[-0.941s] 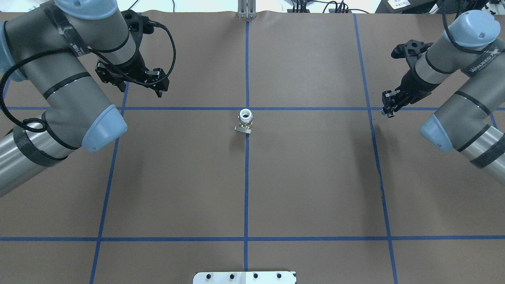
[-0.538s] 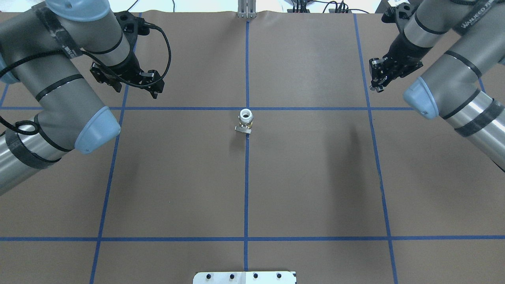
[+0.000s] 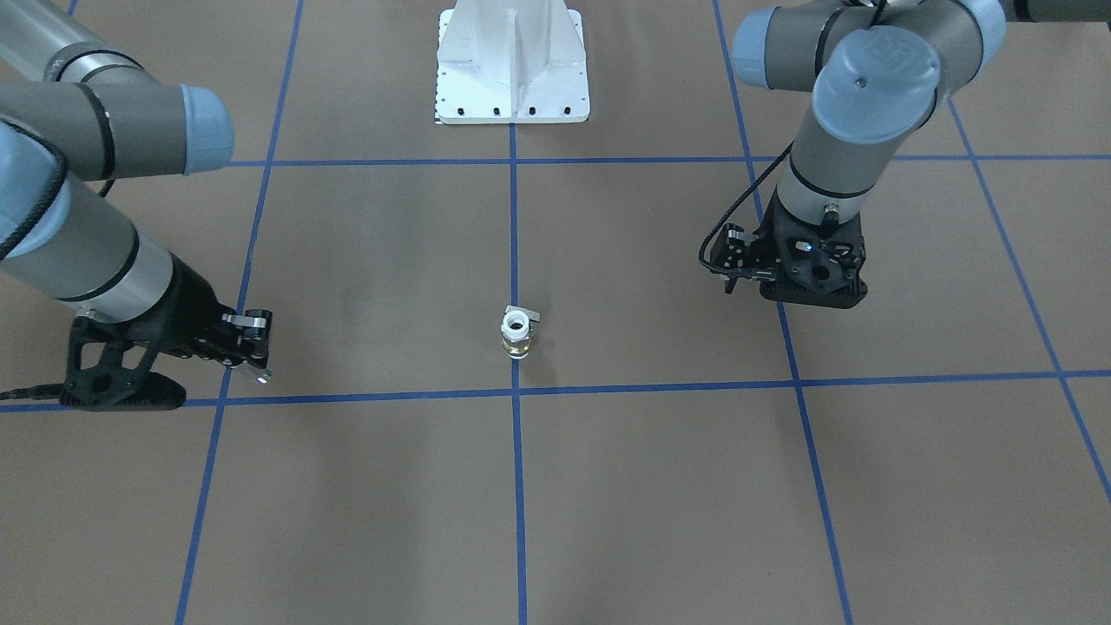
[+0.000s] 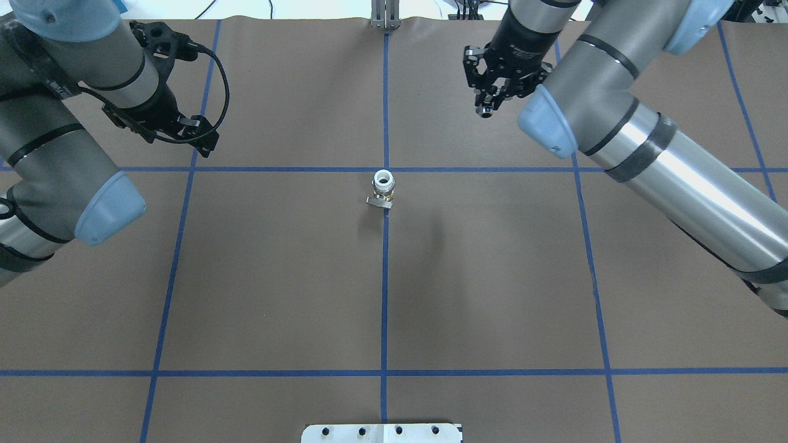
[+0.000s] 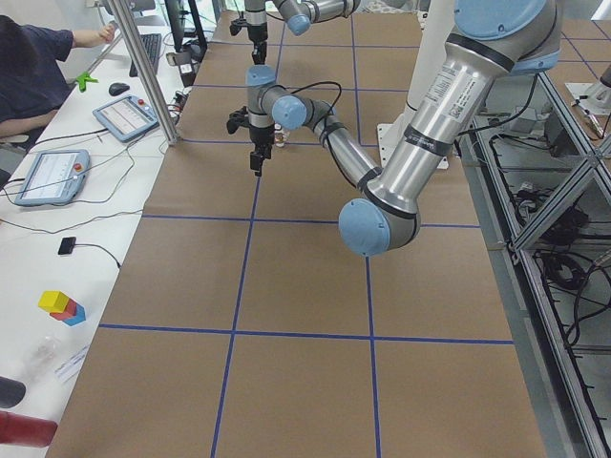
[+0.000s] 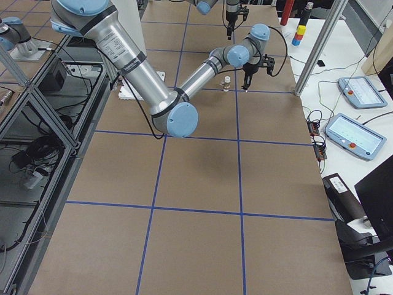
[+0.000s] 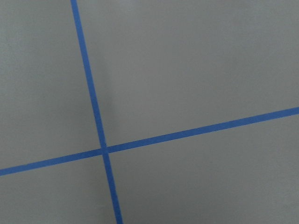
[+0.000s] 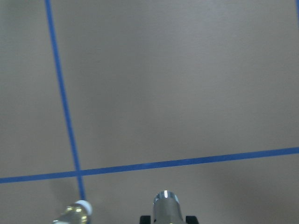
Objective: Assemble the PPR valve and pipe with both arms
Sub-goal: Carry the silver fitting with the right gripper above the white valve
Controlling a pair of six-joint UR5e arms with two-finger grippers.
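- While the right gripper (image 4: 487,104) clenches the pipe (image 8: 166,205), the upright PPR valve (image 4: 382,187) stands unheld — a nudge could topple it.
- On the left gripper (image 4: 206,134), finger state cannot be told.

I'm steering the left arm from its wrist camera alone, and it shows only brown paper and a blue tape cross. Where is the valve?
Observer: The PPR valve stands upright on the centre tape line, toward mid-table from the left hand and well apart from it.
Operator: Is the other arm carrying anything?
Observer: Yes. The right hand is shut on the pipe, whose silver end pokes out past the fingers.
Operator: Is it near the valve?
Observer: No. The pipe hangs off to the robot's right of the valve, with bare paper between them.
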